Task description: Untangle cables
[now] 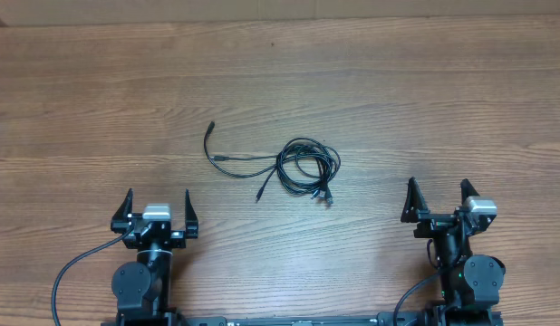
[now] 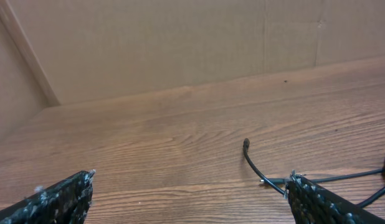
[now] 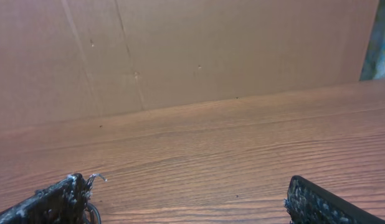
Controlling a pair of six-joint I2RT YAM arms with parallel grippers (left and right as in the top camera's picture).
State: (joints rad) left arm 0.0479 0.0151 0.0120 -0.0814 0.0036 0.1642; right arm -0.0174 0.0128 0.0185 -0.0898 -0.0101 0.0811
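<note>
Plainly, nothing is held. The left gripper (image 1: 159,201) and the right gripper (image 1: 438,192) both stand with jaws spread wide and empty, by the near edge of the table (image 1: 416,81), one toward each near corner. The cables (image 1: 307,167) lie about mid-table, between the two arms and a little ahead of them, well clear of the far edge and touched by neither gripper. Most of the cord is bunched in a small overlapping coil. One tail strays out toward the left side, and its free end (image 2: 246,145) lies flat on the wood ahead of the left fingers.

The cords look thin, light and limp, so they probably offer no stiffness to push against and will drag the whole bundle along if one strand is pulled alone. Flat on smooth wood, they are likely to slip out from under the fingertips unless the pinch closes low and squarely across the strand. The stray tail seems the best hold for the left gripper. The right gripper could pin or lift the right side of the coil, so the loops open instead of tightening.
</note>
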